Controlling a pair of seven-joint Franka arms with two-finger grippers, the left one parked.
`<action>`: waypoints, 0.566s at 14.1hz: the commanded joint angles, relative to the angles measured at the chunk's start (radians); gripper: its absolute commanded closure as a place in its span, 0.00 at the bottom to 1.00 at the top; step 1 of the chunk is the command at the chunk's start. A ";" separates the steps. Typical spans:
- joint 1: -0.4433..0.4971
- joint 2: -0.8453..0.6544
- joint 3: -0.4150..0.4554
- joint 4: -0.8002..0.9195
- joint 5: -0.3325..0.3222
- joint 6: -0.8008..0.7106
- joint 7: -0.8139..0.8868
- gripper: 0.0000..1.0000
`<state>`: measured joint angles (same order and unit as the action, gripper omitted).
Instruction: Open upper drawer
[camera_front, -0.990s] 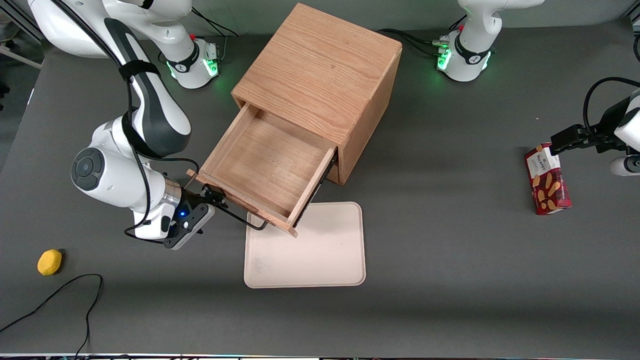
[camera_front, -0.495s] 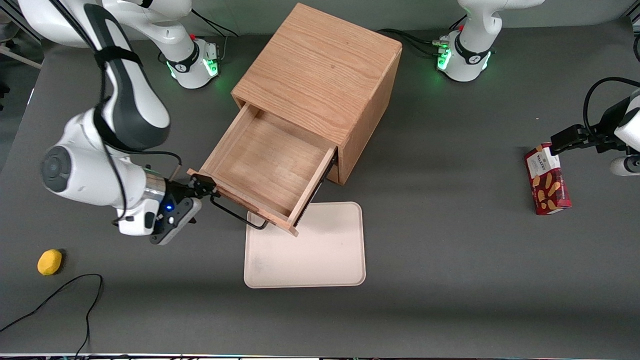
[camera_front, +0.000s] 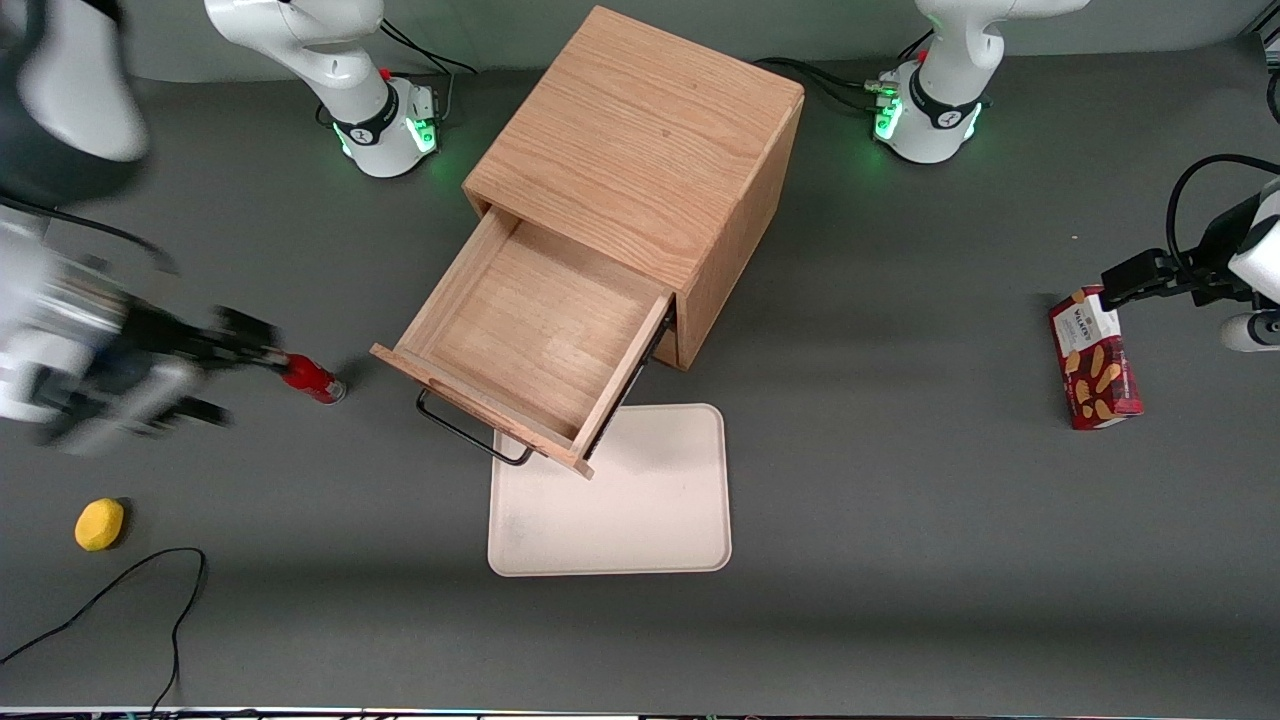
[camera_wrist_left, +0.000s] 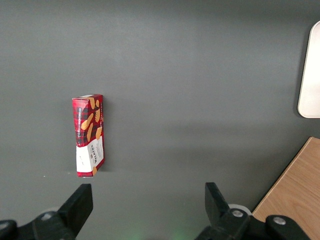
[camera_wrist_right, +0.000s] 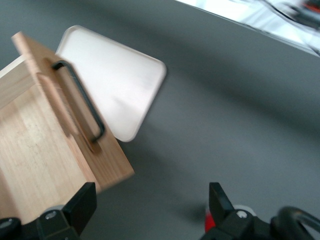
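Upper drawer: seen pulled well out of the cabinet front, toward the front camera; interior bare wood, nothing seen in it. In the right wrist view its front panel is shown from outside.
Handle: thin black bar on the drawer's front panel, nothing seen touching it; also seen in the right wrist view.
Cabinet: light oak box, set at an angle near the worktop's edge farthest from the front camera, approx. mid-length.
Gripper: blurred in front view, well apart from the handle, over the worktop toward the working arm's end. Jaws are seen apart in the right wrist view, w/ nothing between them; fingers dark.
Red bottle: on the worktop just beside the gripper tips, between gripper & drawer front; contact can't be told.
Tray: pale, flat, on the worktop nearer the front camera than the cabinet; drawer's front corner overhangs its edge. Seen also in right wrist view.
Yellow object: small, round, near the worktop's working-arm end, close to a black cable.
Biscuit box: red, lying flat toward the parked arm's end; also in left wrist view.
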<state>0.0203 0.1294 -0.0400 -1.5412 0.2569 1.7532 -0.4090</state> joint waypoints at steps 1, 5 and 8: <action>0.009 -0.083 -0.021 -0.042 -0.144 -0.038 0.261 0.00; 0.009 -0.112 -0.021 -0.037 -0.235 -0.084 0.437 0.00; 0.009 -0.102 -0.020 -0.039 -0.262 -0.084 0.441 0.00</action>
<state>0.0212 0.0364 -0.0576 -1.5608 0.0255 1.6711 -0.0033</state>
